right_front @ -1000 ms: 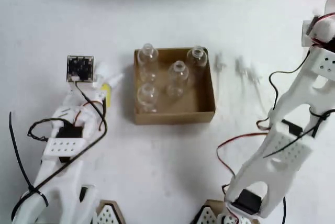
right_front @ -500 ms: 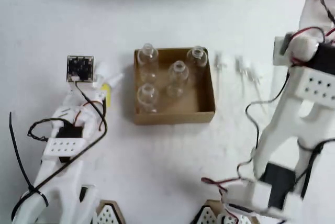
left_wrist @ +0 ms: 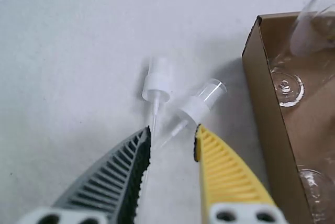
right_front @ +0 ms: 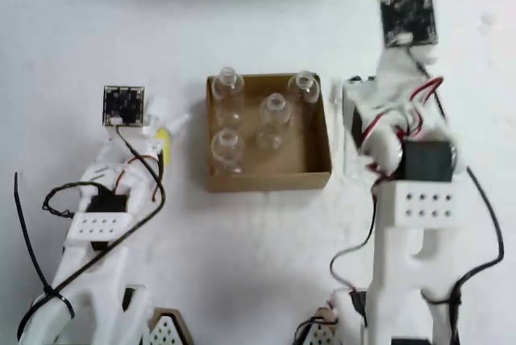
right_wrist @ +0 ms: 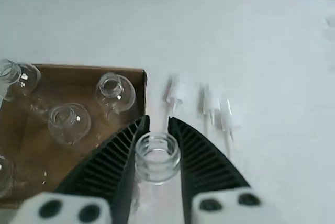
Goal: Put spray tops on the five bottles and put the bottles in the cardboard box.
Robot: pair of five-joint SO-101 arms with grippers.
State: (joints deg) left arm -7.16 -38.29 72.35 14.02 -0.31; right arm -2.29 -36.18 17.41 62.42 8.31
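The cardboard box [right_front: 316, 174] stands mid-table with several clear bottles [right_front: 274, 111] upright in it, all without tops. My right gripper [right_wrist: 157, 122] is shut on one more open-necked bottle [right_wrist: 157, 157], held upright just off the box's right side [right_front: 352, 123]. Three spray tops [right_wrist: 211, 103] lie on the table beyond it. My left gripper [left_wrist: 170, 135] rests open on the table left of the box [right_front: 165, 131]. Two spray tops [left_wrist: 157, 80] lie at its fingertips, their thin tubes running between the grey and yellow fingers.
The box wall [left_wrist: 261, 103] is close beside the yellow finger. The right arm's body [right_front: 415, 200] stretches over the table to the right of the box. White tabletop [right_front: 121, 31] lies open to the far left and behind the box.
The right arm has swung in from the table's right edge toward the box, now covering the spray tops in the high view. The left arm has kept still.
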